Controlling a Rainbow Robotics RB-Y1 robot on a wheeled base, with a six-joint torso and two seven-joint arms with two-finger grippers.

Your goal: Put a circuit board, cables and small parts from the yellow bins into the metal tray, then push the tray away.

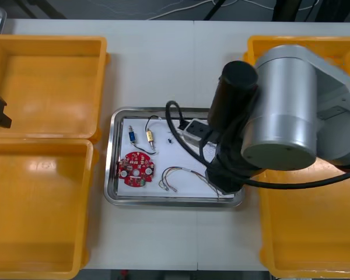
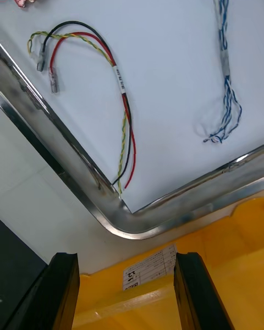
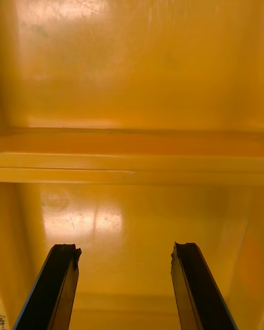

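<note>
The right pincer (image 2: 126,264) hangs wide and empty over the near right corner of the metal tray (image 1: 111,175), which sits on the table (image 1: 157,70) between the yellow bins (image 1: 46,70) and holds a red circuit board (image 1: 136,169), cables (image 2: 124,104) and small metal parts (image 1: 132,135). Loading looks complete; the push away likely comes next, calling for contact with the tray's near rim. The left pincer (image 3: 126,253), also wide and empty, waits over the left bins.
</note>
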